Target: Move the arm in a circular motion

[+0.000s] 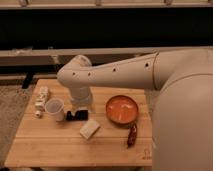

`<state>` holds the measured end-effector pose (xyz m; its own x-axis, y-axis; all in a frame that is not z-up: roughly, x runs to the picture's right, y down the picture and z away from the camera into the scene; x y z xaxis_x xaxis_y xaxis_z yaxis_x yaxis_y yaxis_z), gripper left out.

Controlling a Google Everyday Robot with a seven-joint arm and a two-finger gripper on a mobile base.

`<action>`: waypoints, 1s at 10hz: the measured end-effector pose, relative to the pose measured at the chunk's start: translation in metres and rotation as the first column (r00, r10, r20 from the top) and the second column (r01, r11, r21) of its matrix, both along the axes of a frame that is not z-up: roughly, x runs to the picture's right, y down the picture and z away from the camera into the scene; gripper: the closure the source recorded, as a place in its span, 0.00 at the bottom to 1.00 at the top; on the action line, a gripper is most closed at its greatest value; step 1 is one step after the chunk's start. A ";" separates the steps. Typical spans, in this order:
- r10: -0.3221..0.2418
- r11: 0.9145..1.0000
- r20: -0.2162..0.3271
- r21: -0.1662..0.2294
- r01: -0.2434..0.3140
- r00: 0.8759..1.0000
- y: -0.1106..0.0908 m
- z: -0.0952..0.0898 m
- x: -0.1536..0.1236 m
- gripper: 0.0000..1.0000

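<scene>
Reaching in from right of view, arm (115,72) is bent down over table (60,145) — gripper (77,115) (white, well above table) set between cup (55,108), just beside, and bowl (122,109); open or closed cannot be told. Cup judged tightest clearance for circle.

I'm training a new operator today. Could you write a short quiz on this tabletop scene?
1. True or false: in the picture, the orange bowl sits left of the white cup on the wooden table.
2. Which lies nearest the table's lower-right corner in the picture? A) the dark red item B) the pale block C) the cup
3. Fill in: the gripper, at the end of the arm, sits well above the table between the cup and the ____.
Key: 1 false; 2 A; 3 bowl.
</scene>
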<state>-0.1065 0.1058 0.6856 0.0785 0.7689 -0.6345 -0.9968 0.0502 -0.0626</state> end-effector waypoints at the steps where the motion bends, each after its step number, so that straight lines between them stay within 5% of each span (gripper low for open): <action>1: 0.000 1.000 0.001 0.001 0.000 1.000 0.002 -0.002 0.001 0.35; 10: 0.003 1.000 0.003 0.014 -0.003 1.000 0.007 -0.012 0.011 0.35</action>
<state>-0.0955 0.1131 0.6736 0.0782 0.7782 -0.6232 -0.9967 0.0485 -0.0645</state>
